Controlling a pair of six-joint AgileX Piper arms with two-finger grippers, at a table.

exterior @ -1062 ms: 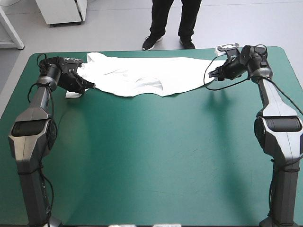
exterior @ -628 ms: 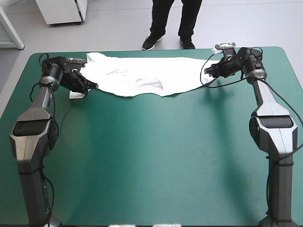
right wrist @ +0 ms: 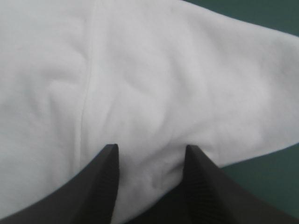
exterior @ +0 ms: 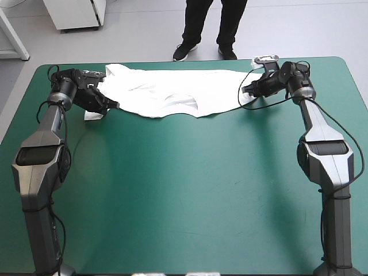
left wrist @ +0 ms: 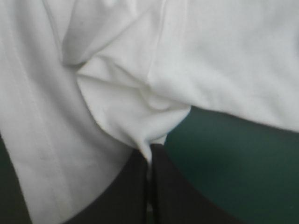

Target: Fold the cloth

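Observation:
The white T-shirt [exterior: 172, 92] lies spread along the table's far edge, wrinkled. At its left end my left gripper [exterior: 109, 104] is shut on a pinched fold of the T-shirt [left wrist: 135, 116], cloth running between the black fingers [left wrist: 121, 196]. My right gripper [exterior: 246, 90] is at the shirt's right end, open, its two black fingers [right wrist: 105, 182] standing apart over the white T-shirt [right wrist: 140, 84]. The cloth lies under and between them, not pinched.
Teal-green cover [exterior: 190, 190] stretches bare from the shirt toward the near edge. A small white scrap of the shirt [exterior: 92, 115] pokes out beside the left gripper.
My right gripper has moved left along the far edge onto the shirt's right end. The left gripper has stayed in place, still holding the cloth.

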